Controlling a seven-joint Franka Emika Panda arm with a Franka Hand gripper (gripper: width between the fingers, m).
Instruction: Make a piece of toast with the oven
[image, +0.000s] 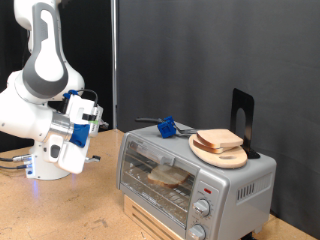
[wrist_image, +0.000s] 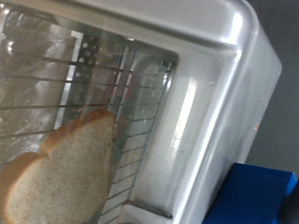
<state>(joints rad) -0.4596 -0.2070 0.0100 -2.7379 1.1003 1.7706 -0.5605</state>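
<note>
The oven (image: 190, 172) stands on the counter (image: 60, 215) with its glass door (image: 160, 170) shut, barring the way to the toast (wrist_image: 61, 177) on the rack (wrist_image: 112, 89) inside. On its roof, a wooden board (image: 222, 152) of bread, a blue object (image: 166, 126) and a black stand (image: 243, 120) crowd the right and far side. Left of the oven, open counter lies free.

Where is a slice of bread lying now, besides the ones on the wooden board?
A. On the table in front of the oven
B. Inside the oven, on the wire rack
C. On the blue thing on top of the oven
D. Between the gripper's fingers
B: a slice lies on the wire rack inside the oven, seen through its glass door.
</note>
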